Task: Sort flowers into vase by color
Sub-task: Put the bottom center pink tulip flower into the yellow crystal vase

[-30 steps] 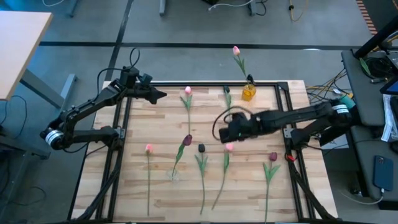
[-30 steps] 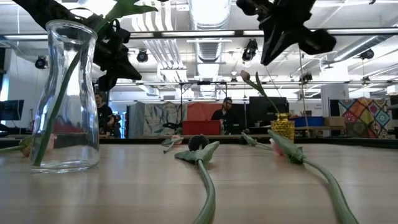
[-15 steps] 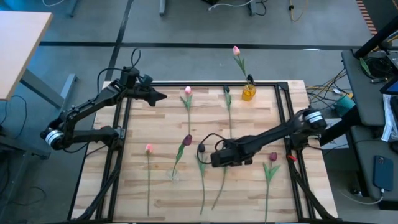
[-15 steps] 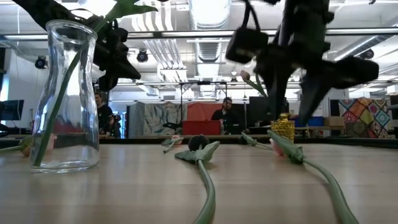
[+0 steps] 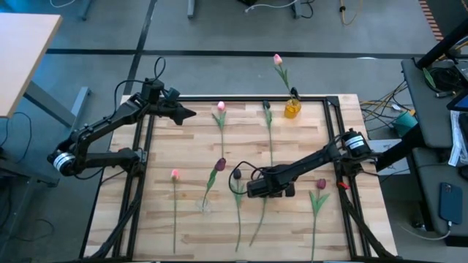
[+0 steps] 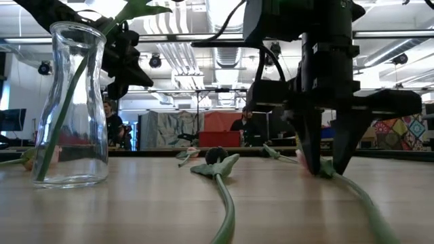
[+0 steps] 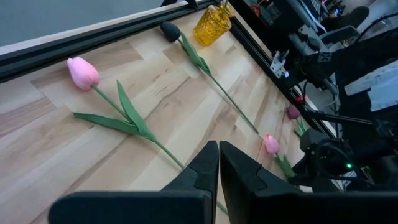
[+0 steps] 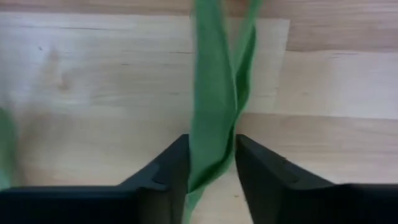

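Observation:
My right gripper (image 5: 261, 188) is down on the table at the pink tulip (image 7: 270, 144) near the middle. Its fingers stand on either side of the stem (image 6: 352, 193), just behind the head. My left gripper (image 5: 191, 113) hangs shut and empty over the far left part of the table. A clear glass vase (image 5: 206, 207) near the front holds a maroon tulip (image 5: 221, 164). A yellow vase (image 5: 292, 109) at the far edge holds a pink tulip (image 5: 278, 58). Several other tulips lie flat on the wood, among them a pink one (image 5: 220, 107) and a dark one (image 5: 237, 174). My right gripper has the pink tulip's stem and leaf (image 8: 214, 124) between its two fingers (image 6: 308, 152), close behind the head. The green fills the gap from one finger to the other. The fingers come from above, pointing down, across the stem. The tulip lies flat on the table.
A black frame (image 5: 333, 131) runs around the wooden table. A maroon tulip (image 5: 320, 184) lies just right of my right gripper and a pink one (image 5: 175, 174) at the left. Bare wood shows along the far left and the front right.
My right gripper has swung from the middle of the table toward the near edge and come down until its fingertips reach the wood. It has opened from shut on the way and now straddles the pink tulip's stem. The tulip has stayed where it lay.

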Controlling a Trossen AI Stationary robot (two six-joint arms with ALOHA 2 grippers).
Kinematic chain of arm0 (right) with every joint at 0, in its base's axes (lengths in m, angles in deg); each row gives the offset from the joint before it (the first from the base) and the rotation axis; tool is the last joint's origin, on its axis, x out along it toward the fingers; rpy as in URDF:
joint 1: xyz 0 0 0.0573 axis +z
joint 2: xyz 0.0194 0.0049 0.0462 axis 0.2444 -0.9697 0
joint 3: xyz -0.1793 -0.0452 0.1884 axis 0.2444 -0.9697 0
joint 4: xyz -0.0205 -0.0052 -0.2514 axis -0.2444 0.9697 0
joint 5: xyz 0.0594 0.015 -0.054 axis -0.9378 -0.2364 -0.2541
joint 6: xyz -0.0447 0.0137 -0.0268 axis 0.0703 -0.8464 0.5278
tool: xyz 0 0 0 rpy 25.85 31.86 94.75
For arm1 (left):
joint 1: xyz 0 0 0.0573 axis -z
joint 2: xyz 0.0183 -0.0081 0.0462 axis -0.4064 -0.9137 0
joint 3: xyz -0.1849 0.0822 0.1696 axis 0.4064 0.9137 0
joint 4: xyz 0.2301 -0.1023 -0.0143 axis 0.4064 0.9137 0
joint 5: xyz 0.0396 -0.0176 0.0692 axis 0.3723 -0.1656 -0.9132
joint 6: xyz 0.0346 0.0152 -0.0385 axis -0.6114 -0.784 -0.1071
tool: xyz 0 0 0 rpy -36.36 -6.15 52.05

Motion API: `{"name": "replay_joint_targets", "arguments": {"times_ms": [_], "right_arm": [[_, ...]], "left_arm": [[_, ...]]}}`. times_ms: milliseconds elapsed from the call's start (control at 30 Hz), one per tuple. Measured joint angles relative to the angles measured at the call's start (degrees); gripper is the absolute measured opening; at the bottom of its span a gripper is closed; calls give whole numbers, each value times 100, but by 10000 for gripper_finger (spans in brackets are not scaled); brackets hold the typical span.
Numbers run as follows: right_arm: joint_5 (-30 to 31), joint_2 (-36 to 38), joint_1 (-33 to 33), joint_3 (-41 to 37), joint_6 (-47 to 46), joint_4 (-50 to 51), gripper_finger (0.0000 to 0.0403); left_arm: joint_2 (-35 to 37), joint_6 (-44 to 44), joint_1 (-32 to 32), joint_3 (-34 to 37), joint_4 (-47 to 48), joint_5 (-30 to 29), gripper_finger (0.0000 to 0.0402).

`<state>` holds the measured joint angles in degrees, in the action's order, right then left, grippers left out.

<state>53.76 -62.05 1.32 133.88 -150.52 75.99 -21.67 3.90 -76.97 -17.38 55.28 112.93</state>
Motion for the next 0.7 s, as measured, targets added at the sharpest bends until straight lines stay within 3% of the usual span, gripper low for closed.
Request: {"name": "replay_joint_targets", "arguments": {"times_ms": [200,367,567,700], "right_arm": [[324,123,-42,2,441,59,21],[1184,737,-141,219,921,426,14],[3401,1702,-553,608,2237,1371,13],[4970,2456,-1168,667,3897,1457,13]], "left_arm": [[0,0,0,0,-4,-116,0],[0,24,0,1,-5,-167,0],[0,67,0,4,-33,-173,0],[0,175,2,7,-129,-294,0]]}}
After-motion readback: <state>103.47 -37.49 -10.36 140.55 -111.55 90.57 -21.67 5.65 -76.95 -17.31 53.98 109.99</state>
